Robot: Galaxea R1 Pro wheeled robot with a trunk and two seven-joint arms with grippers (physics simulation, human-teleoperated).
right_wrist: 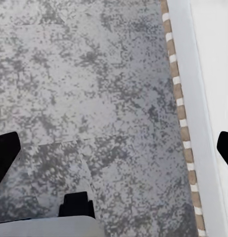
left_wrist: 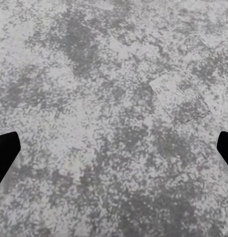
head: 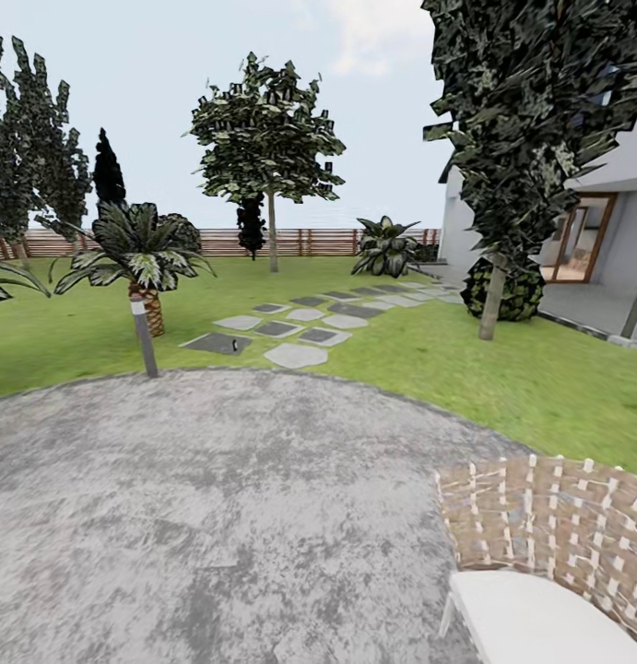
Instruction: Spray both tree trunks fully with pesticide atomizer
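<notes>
Head view: tiny dark cylindrical atomizer [head: 233,346] on a flat grey stepping stone [head: 217,344]; both arms' black fingers [left_wrist: 5,153] [right_wrist: 5,155] spread wide, empty.

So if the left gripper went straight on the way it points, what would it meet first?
Most likely the grey paving. The left gripper looks straight down at it, fingers wide apart, with nothing between. How far off the paving is, I cannot tell.

Your left gripper [left_wrist: 114,148] hangs with its two dark fingertips [left_wrist: 5,150] spread wide over mottled grey paving [left_wrist: 109,89], nothing between them.
</notes>
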